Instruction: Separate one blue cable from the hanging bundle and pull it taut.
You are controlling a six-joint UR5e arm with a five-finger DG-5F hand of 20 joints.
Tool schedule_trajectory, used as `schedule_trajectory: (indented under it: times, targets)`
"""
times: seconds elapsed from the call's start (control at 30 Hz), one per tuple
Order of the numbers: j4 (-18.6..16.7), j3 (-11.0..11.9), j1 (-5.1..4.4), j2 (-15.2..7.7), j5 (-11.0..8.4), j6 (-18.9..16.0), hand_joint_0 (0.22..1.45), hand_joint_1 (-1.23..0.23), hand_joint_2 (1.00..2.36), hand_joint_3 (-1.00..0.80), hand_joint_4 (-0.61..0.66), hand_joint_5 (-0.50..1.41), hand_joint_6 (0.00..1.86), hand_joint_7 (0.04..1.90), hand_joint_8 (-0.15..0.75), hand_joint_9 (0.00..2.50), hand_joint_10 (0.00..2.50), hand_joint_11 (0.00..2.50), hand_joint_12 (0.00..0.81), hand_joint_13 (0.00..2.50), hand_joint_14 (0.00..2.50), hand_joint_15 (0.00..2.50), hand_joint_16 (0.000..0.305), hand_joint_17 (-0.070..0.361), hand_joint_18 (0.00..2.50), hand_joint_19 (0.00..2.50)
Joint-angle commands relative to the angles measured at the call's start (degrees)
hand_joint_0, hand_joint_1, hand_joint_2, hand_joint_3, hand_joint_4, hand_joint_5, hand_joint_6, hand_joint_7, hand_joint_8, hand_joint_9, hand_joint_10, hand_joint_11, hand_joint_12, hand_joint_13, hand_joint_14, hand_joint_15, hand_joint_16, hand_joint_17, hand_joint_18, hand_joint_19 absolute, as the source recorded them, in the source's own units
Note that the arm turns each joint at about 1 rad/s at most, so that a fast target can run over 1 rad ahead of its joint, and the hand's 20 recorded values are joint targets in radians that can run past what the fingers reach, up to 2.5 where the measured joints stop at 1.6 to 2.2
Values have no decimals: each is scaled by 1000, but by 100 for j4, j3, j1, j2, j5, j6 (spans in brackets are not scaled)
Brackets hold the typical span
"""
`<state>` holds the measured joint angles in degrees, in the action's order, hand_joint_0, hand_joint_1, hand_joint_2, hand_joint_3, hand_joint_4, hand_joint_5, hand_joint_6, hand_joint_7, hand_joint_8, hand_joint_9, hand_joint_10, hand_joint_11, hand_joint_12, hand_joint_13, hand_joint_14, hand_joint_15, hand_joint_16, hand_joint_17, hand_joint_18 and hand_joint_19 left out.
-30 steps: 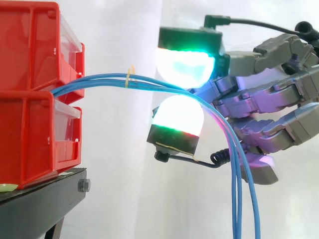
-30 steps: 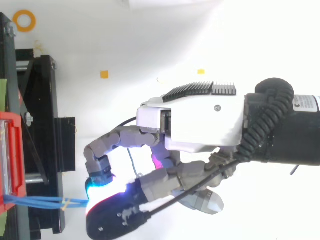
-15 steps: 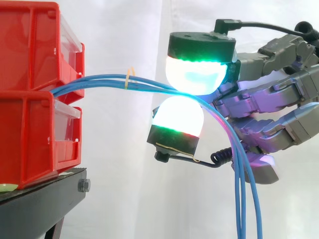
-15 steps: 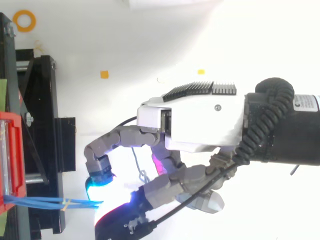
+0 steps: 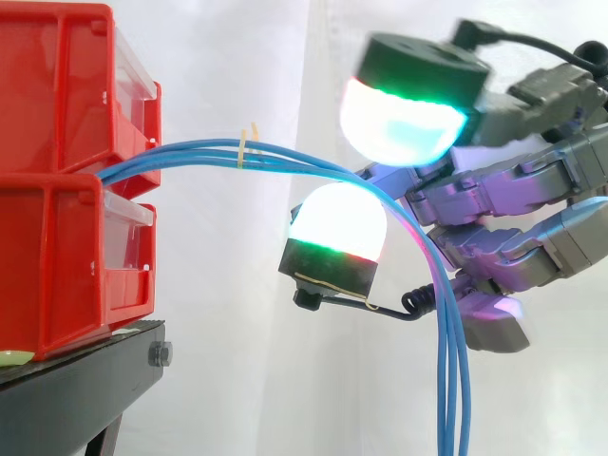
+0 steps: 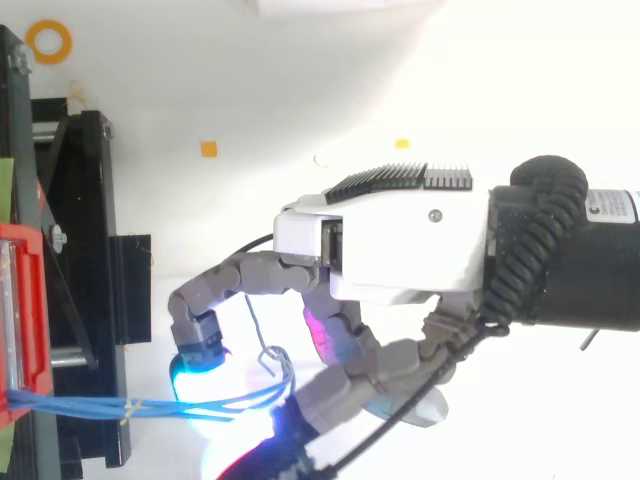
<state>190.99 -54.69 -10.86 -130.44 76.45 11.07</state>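
Note:
A bundle of thin blue cables (image 5: 452,380) leaves the gap between two stacked red bins (image 5: 57,85), passes a pale tie (image 5: 244,150), arcs to the right and hangs straight down. My hand (image 5: 513,218) comes in from the right at the top of that arc. One glowing fingertip pad (image 5: 399,119) is raised above the cables. Another pad (image 5: 337,223) sits just under them, so the strands run through the open gap between the two. From above, the cables (image 6: 70,404) reach from the bin toward my hand (image 6: 390,250) and curl into a small loop near its fingers.
The red bins rest on a black stand (image 5: 85,389) at the left, with a white curtain behind. From above, the stand's frame (image 6: 95,250) lies left of the hand. Small yellow markers (image 6: 208,148) and an orange ring (image 6: 48,40) lie on the white floor.
The upper pad has lifted up and to the right, off the lower pad, opening the pinch. The hanging strands have drawn closer together, and from above a loop of cable now shows by the fingers.

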Motion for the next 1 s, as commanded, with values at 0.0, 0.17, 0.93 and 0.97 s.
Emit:
schedule_trajectory:
  times: [0.0, 0.17, 0.93, 0.97]
  targets:
    - [0, -7, 5, -8, 2, 0, 459, -440, 1000, -500, 105, 157, 503, 1282, 145, 2374, 32, 771, 348, 1735, 24, 993, 52, 118, 1163, 793]
    - [26, 2, -4, 1, 2, 0, 527, -319, 1000, -500, 112, 156, 502, 1311, 134, 2341, 35, 799, 330, 1702, 24, 1016, 47, 106, 1084, 850]
    - [26, 2, 5, 1, 2, 0, 770, -877, 1005, -428, 20, 155, 502, 1262, 146, 2317, 34, 841, 318, 1680, 25, 1027, 40, 90, 1101, 898]
    - [26, 2, 5, 1, 2, 0, 771, -903, 1000, -500, 20, 155, 502, 1257, 145, 2330, 34, 843, 312, 1681, 25, 1029, 40, 90, 1109, 888]
